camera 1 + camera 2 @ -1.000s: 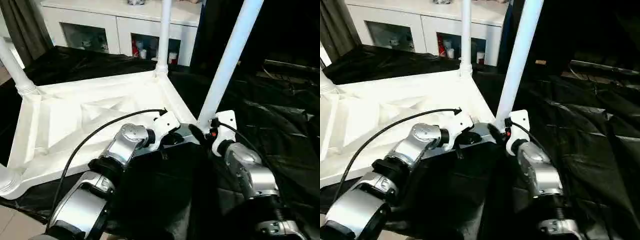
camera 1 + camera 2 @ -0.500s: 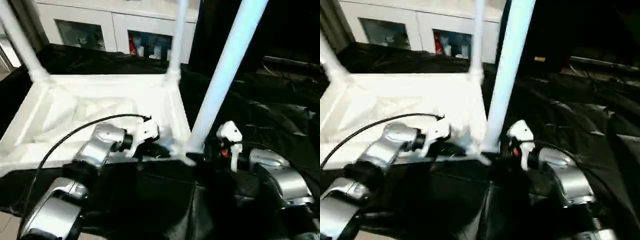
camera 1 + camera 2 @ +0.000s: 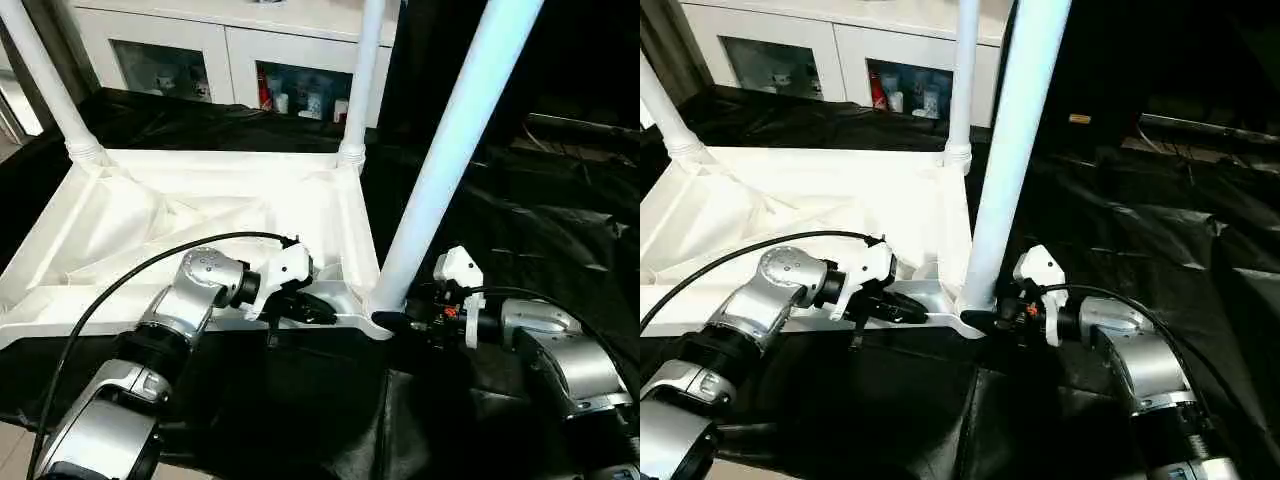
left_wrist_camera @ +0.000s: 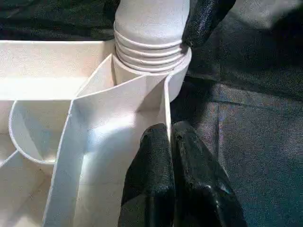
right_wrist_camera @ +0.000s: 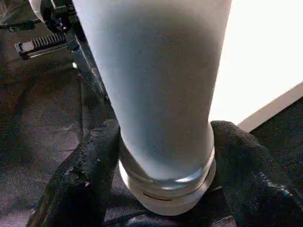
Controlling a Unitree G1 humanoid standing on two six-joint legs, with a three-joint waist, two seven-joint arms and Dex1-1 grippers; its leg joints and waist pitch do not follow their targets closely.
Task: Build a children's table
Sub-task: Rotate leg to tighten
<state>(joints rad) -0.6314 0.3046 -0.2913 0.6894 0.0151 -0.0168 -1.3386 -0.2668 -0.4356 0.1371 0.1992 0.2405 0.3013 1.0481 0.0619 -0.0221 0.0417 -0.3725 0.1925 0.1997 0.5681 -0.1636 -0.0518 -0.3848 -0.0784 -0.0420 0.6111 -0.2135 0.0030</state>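
Note:
The children's table lies upside down on black cloth, its white ribbed top (image 3: 180, 215) facing up. Two legs (image 3: 45, 85) (image 3: 362, 80) stand in the far corner sockets. A third leg (image 3: 450, 160) rises from the near right corner socket (image 4: 151, 61). My left gripper (image 3: 318, 312) is shut on the thin rim wall of the top (image 4: 166, 101), just beside that socket. My right gripper (image 3: 980, 322) closes around the base of the near right leg (image 5: 156, 85), one black finger (image 5: 90, 175) on each side, touching it above its collar.
Black cloth (image 3: 560, 220) covers the whole work surface and lies wrinkled to the right. A white cabinet (image 3: 240, 50) with glass doors stands behind the table. My left arm's black cable (image 3: 120, 290) arcs over the top's near edge.
The table has turned on the cloth. My right gripper's fingers have drawn in around the leg's base. The left gripper keeps its hold on the rim.

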